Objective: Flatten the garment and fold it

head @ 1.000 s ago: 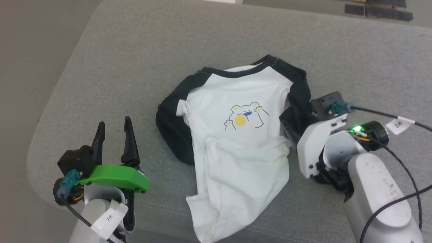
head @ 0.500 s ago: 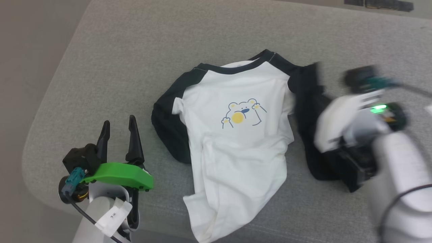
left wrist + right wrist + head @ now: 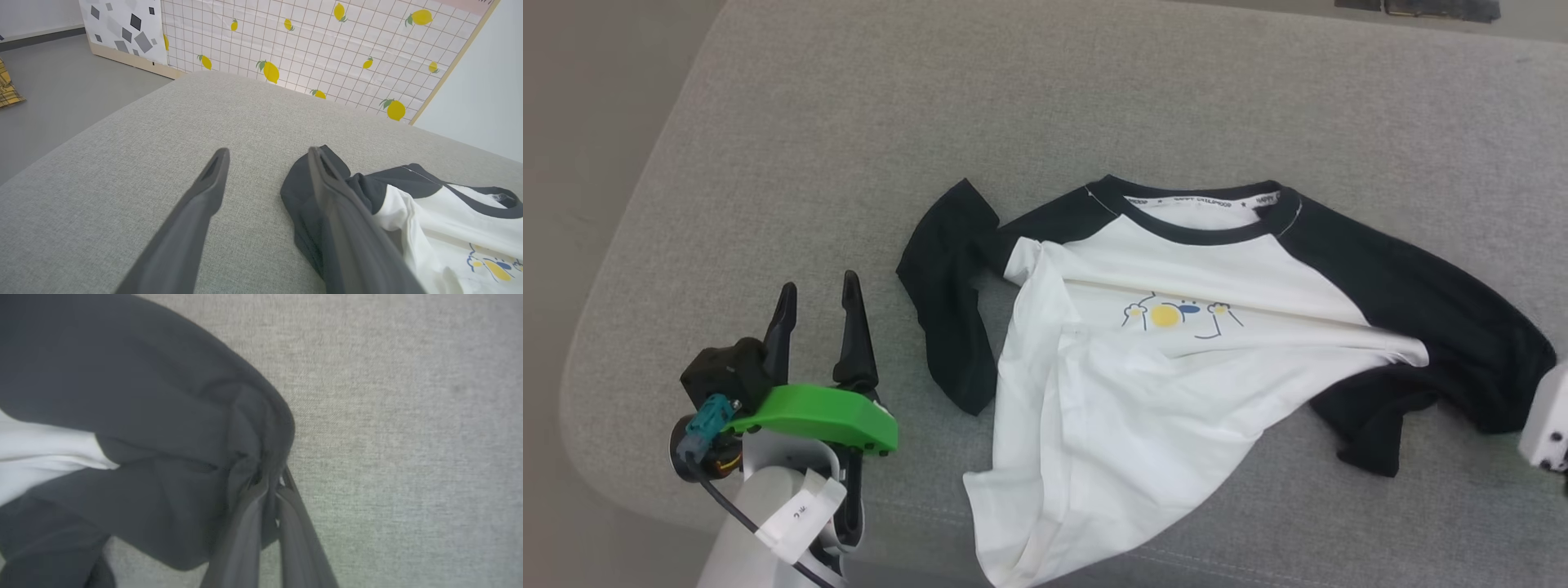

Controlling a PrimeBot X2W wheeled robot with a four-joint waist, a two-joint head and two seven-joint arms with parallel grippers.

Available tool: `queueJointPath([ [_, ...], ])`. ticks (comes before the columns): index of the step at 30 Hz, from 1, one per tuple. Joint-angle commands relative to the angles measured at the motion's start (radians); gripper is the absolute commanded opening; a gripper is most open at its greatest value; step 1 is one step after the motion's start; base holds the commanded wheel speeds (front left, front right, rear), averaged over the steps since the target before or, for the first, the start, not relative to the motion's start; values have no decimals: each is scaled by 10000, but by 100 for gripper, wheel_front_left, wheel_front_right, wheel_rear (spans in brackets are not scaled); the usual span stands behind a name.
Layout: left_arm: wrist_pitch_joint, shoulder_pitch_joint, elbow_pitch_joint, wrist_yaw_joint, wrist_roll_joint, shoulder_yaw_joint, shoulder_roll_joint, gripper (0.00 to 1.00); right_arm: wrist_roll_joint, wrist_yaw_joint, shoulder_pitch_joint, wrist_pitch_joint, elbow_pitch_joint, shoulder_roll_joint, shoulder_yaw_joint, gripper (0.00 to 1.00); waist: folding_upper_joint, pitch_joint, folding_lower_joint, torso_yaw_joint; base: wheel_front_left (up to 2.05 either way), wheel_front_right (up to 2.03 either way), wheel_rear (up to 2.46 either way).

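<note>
The soft black-and-white colour-blocked shirt (image 3: pixel 1176 384) lies face up on the grey woven-fabric cushion (image 3: pixel 849 122), with its black-trimmed neck opening (image 3: pixel 1209 216) turned away from the robot. The white body panel is marked by a long diagonal crease under the small bear print (image 3: pixel 1176 314) and is bunched toward the cushion's near edge. The black sleeve on the robot's right (image 3: pixel 1437 318) is stretched toward the edge of the head view. In the right wrist view its end is pinched in the right gripper (image 3: pixel 271 484), whose jaws are pressed almost together on the cloth. The opposite black sleeve (image 3: pixel 947 302) lies crumpled beside the body. Near it the left gripper (image 3: pixel 818 282) is held over the cushion, jaws parted and empty.

Flattening appears to be the step in hand. The pull is best kept low and level, in line with the shoulder, so that the crease is drawn out rather than the whole shirt dragged. Counter-tension from a grip on the crumpled sleeve would likely help. Release is best made only once the sleeve rests flat.
</note>
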Motion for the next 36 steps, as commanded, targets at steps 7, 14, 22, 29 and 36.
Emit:
queueJointPath([
  [7,255,-9,116,-60,-131,-51,211,100,534,-13,51,-1362,-791,800,-601,100,0,-342,0,-143,0,0,0],
  [14,2016,-1082,87,-236,-277,-442,462,100,797,-13,229,-2255,-2668,1055,-907,100,0,-436,0,-514,0,0,0],
  [22,6503,-4693,1833,-383,-276,-1552,484,100,848,-13,-66,-1914,-3575,1305,-263,100,0,487,0,-1355,0,0,0],
  [29,9511,-6688,3937,-374,423,-2740,421,100,940,-13,-276,-1962,-3408,1397,249,100,0,1198,0,-2067,0,0,0],
  [36,11065,-7152,5203,-403,900,-3495,511,100,1056,-13,-309,-2214,-3276,1337,168,100,0,1587,0,-2241,0,0,0],
])
